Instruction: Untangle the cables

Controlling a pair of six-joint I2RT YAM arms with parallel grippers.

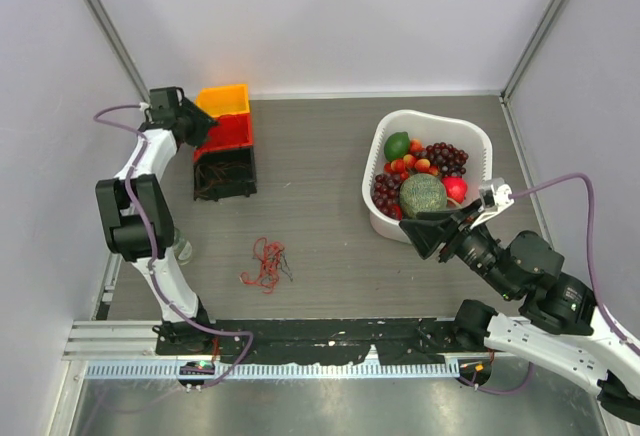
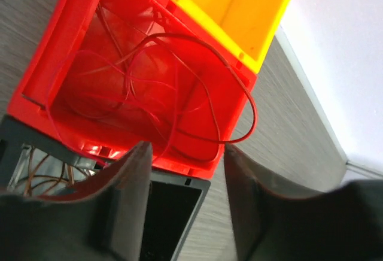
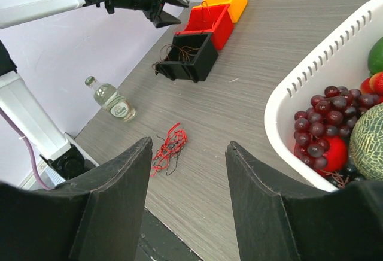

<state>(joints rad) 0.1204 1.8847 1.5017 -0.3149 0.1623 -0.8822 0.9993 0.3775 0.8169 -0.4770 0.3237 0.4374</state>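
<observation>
The cables (image 1: pixel 266 264) are a small tangle of thin red wires with a dark strand, lying on the table at front left; they also show in the right wrist view (image 3: pixel 169 148). My left gripper (image 1: pixel 208 126) is open and empty, just over the red bin (image 2: pixel 137 87), which holds loose red wire (image 2: pixel 179 93). My right gripper (image 1: pixel 432 231) is open and empty at the front edge of the white basket (image 1: pixel 470 136), well right of the tangle.
Yellow (image 1: pixel 224 99), red (image 1: pixel 226 133) and black (image 1: pixel 224 174) bins stand in a row at back left; the black one holds brownish wires. The white basket holds fruit. A small clear bottle (image 3: pixel 112 100) stands at the table's left edge.
</observation>
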